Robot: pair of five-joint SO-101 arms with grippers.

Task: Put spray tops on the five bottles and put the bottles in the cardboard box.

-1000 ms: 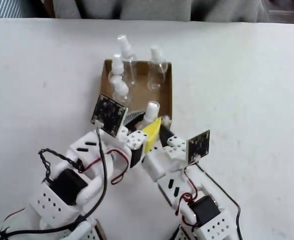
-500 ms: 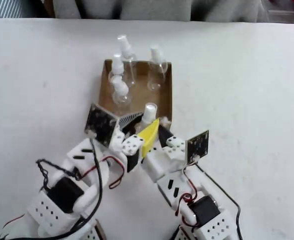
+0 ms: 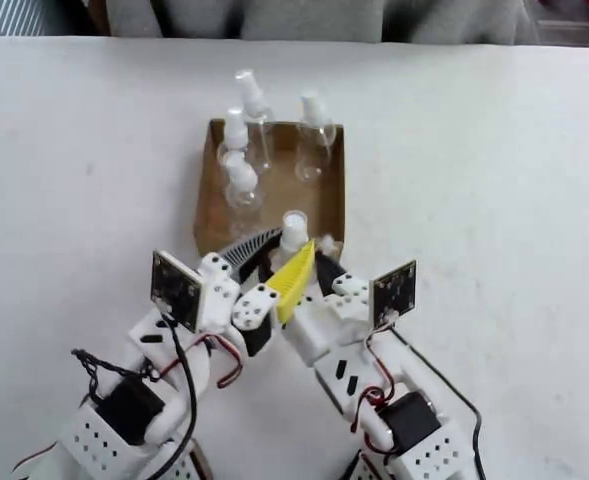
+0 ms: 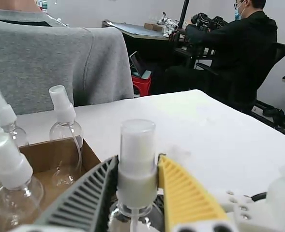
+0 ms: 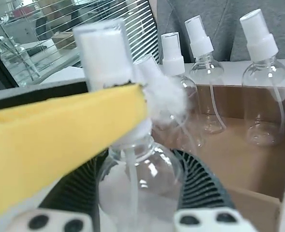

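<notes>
Bottle (image 5: 142, 179) is clamped round its belly by the right gripper (image 5: 141, 203), and the left gripper (image 4: 136, 179) pinches its spray top (image 4: 137, 150), at the cardboard box's (image 3: 279, 200) near wall. Uneven twisting could seat the top crooked or slip the bottle loose.

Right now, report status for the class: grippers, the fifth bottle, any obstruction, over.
Left gripper shut on spray top. Right gripper shut on fifth bottle, at cardboard box's near wall. Four capped bottles stand inside, toward far side.
</notes>
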